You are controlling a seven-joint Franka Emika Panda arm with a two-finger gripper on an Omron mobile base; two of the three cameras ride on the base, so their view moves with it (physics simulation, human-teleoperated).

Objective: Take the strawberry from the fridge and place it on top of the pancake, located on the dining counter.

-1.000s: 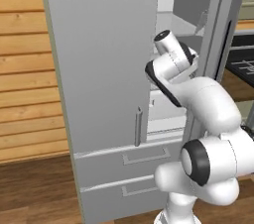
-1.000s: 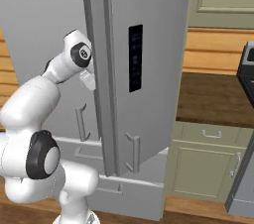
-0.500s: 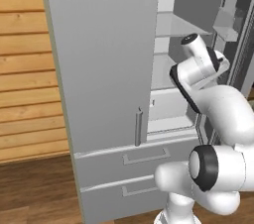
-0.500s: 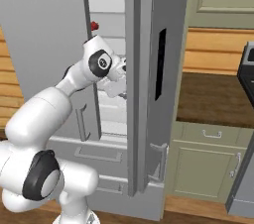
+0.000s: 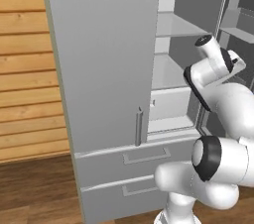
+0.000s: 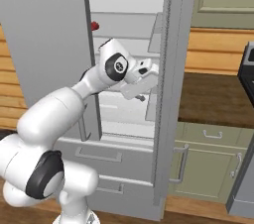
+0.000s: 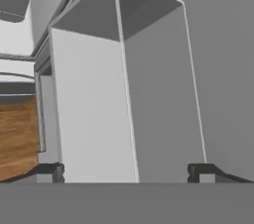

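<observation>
Since the strawberry [image 6: 95, 26], upper left on a fridge [image 6: 168, 94] shelf, looks small and soft, the spread tool [image 6: 140, 87] should pinch its sides gently.

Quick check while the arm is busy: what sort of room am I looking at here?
A kitchen, by the look of it: a tall grey fridge with one door open and drawers below, grey-green cabinets under a dark wooden countertop, and wood-panelled walls.

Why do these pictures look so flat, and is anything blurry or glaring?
Left base view: even, soft light on the fridge, no glare. Right base view: the strawberry is tiny but sharp, interior bright white. Hand view: soft, slightly smeared edges, faint shading on the door panels, open gripper.
</observation>
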